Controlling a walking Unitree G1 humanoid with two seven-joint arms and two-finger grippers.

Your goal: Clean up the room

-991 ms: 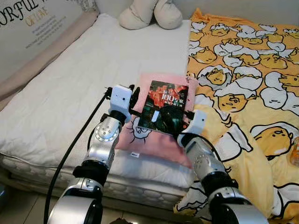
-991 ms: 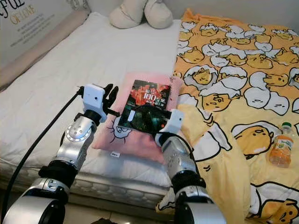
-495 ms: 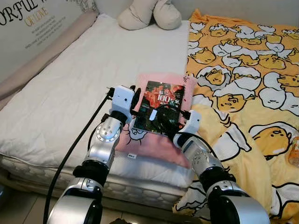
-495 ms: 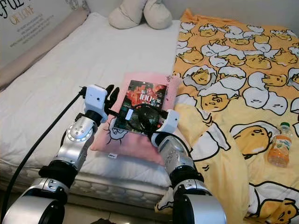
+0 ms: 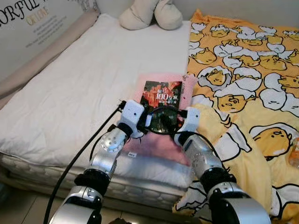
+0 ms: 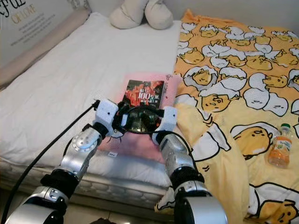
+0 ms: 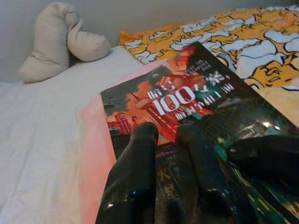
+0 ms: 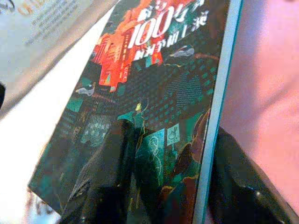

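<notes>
- Right gripper (image 8: 163, 182) clamped on the near right edge of the book (image 5: 161, 100), one finger over the cover, the other under it beside the pink pillow (image 5: 154, 144).
- Left gripper (image 7: 168, 154) at the book's near left corner, fingers (image 7: 140, 158) narrow and resting on the cover; unclear whether actually gripping.
- Book lying on the pink pillow on the bed's white mattress (image 5: 79, 88).
- Yellow cartoon blanket (image 5: 243, 79) just right of the pillow, bottle (image 6: 280, 145) on it.
- Beige cushion (image 5: 149, 13) far at the head of the bed.
</notes>
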